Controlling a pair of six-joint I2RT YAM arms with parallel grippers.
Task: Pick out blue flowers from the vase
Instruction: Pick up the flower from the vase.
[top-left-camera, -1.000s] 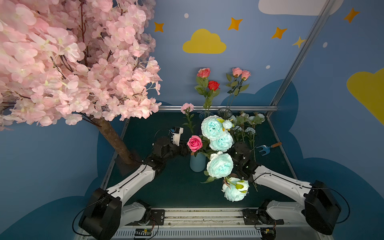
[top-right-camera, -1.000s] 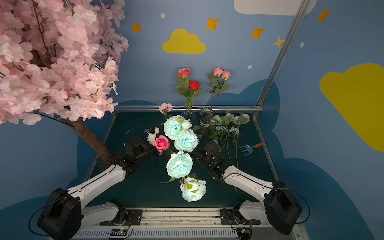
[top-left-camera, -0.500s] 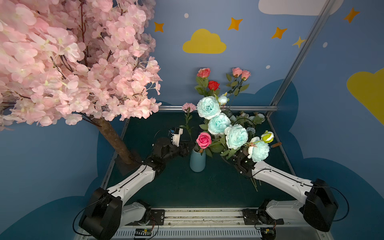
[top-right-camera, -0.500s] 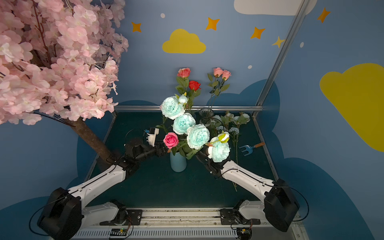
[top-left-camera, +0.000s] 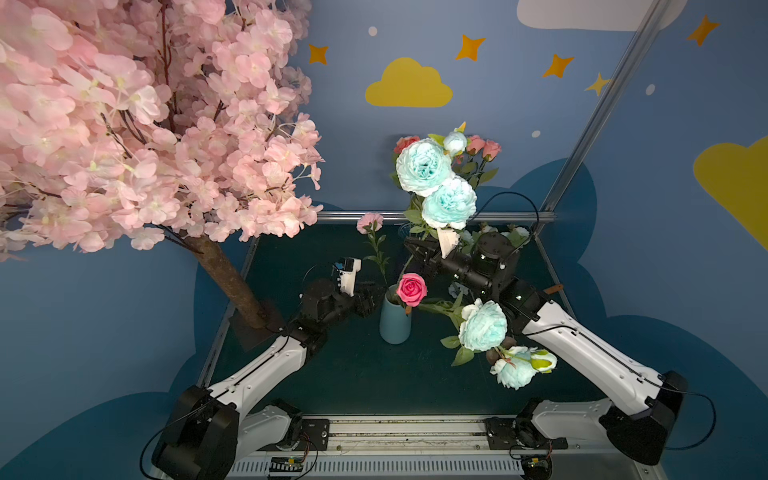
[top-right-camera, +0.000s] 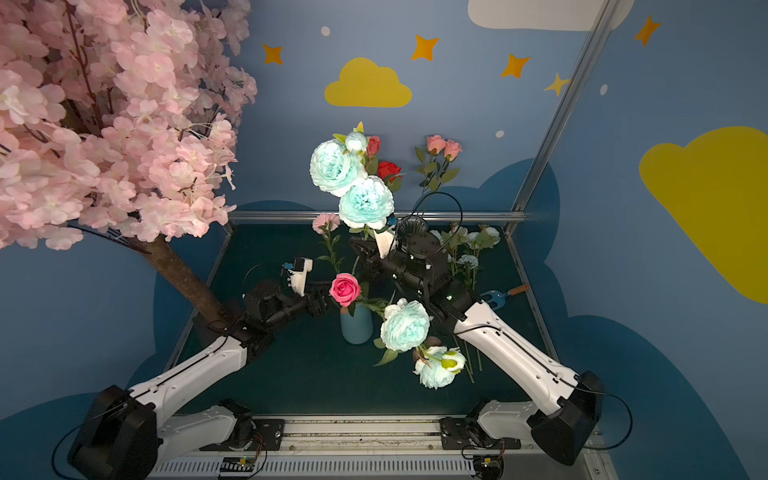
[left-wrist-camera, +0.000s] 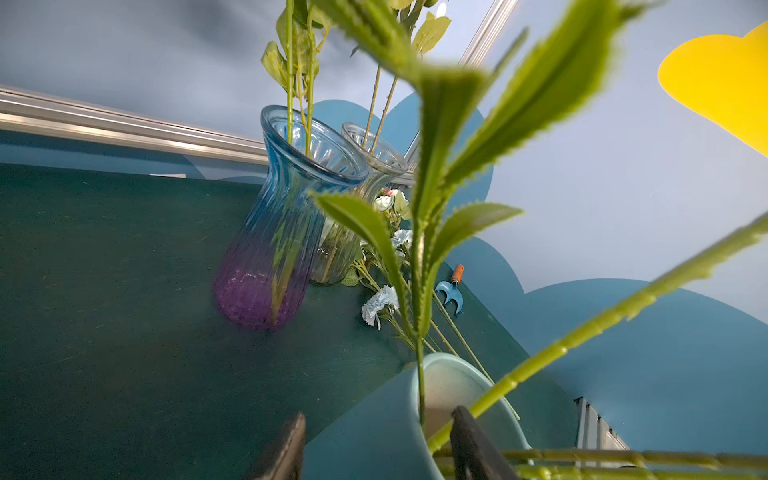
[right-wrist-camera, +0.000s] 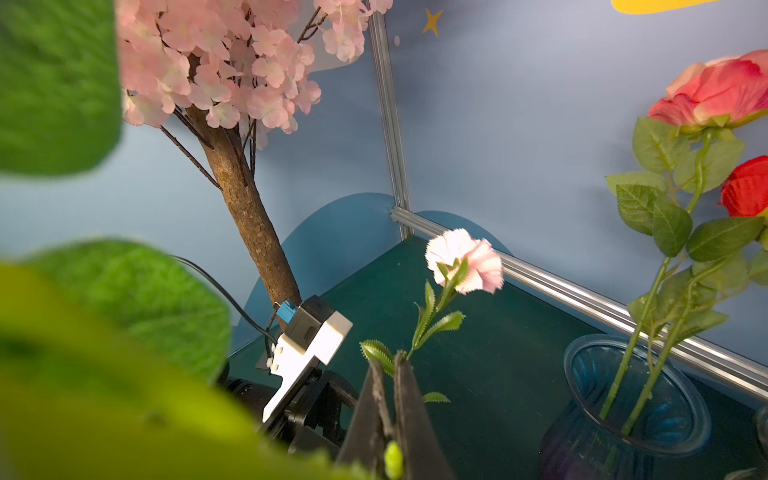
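Right gripper (right-wrist-camera: 388, 368): my fingers closed on a green stalk of the blue flowers (top-left-camera: 424, 166), taken just below the two upper heads. Two big heads stand high at the far side, and two hang near and right of the vase (top-left-camera: 395, 326). Stalk's foot clear of the mouth or not — cannot tell. Left gripper (left-wrist-camera: 376, 424): my fingers apart either side of the vase's neck, likely to steady it — pressing or not, unclear. Pink rose (top-left-camera: 411, 289) and carnation (top-left-camera: 370, 221): in the vase, not wanted.
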